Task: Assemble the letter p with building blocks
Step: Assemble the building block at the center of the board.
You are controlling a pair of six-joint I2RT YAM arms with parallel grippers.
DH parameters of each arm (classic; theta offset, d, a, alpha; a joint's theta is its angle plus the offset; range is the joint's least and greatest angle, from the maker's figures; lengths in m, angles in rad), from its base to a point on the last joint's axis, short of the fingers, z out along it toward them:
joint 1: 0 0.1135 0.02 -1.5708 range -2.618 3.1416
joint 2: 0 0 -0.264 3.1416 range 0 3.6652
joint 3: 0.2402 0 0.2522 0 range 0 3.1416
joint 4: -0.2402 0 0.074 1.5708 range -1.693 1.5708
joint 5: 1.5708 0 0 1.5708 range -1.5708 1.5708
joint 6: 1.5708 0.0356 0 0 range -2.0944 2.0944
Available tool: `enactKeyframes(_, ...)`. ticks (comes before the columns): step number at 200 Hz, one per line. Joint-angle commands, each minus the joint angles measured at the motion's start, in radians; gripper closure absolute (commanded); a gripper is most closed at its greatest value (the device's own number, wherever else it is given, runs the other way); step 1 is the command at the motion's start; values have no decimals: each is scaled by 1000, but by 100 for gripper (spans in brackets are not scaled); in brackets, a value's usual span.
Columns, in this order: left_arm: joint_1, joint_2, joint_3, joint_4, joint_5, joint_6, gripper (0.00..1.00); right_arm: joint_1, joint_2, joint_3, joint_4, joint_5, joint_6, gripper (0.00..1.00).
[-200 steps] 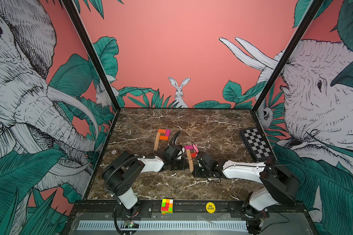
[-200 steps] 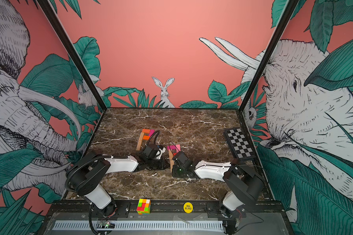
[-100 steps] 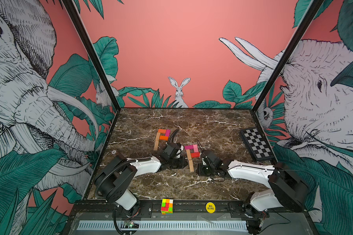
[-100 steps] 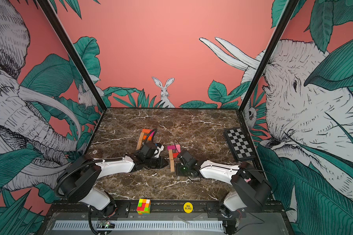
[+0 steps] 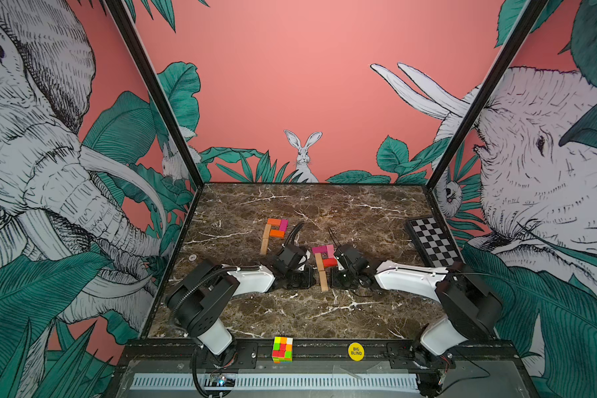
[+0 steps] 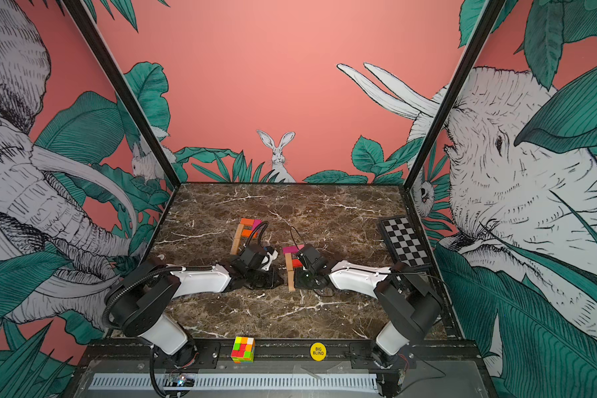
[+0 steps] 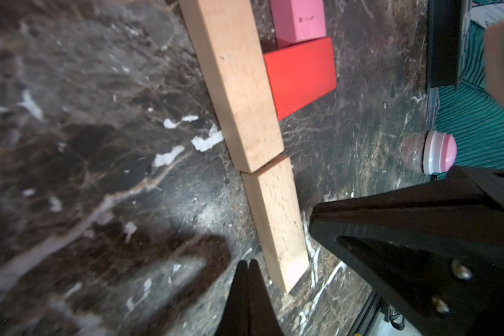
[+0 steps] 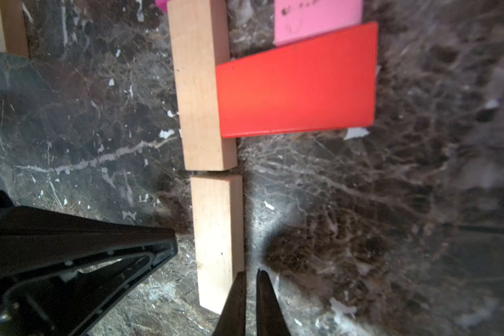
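Blocks [image 5: 323,281] flat, 2 tan-stemmed Ps: orange/magenta P [image 5: 277,233] back, pink/red P [image 5: 328,262] nearer.

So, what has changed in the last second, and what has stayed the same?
Both jaws have closed, holding nothing. The left gripper and right gripper now flank the lower tan block of the nearer P. The farther P, the puzzle cube and the chessboard stayed put.

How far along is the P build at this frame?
Done: two P shapes lie flat, the far P and the near P, each with a tan stem and a coloured loop. In hand: nothing; the left gripper and right gripper are shut, flanking the lower stem block. Left: that block sits slightly off line; probably only nudging and retreat.
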Motion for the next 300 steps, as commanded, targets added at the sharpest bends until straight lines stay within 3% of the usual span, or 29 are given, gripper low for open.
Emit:
enactKeyframes(1,-3,17,0,28,19,-16,100,-5,33,14,20,-11,-11,90)
enactKeyframes(190,-24,33,-15,52,26,-33,100,-17,93,55,27,-25,-15,90)
enactKeyframes(300,-24,48,9,46,28,-33,100,-16,18,-45,64,-23,29,89)
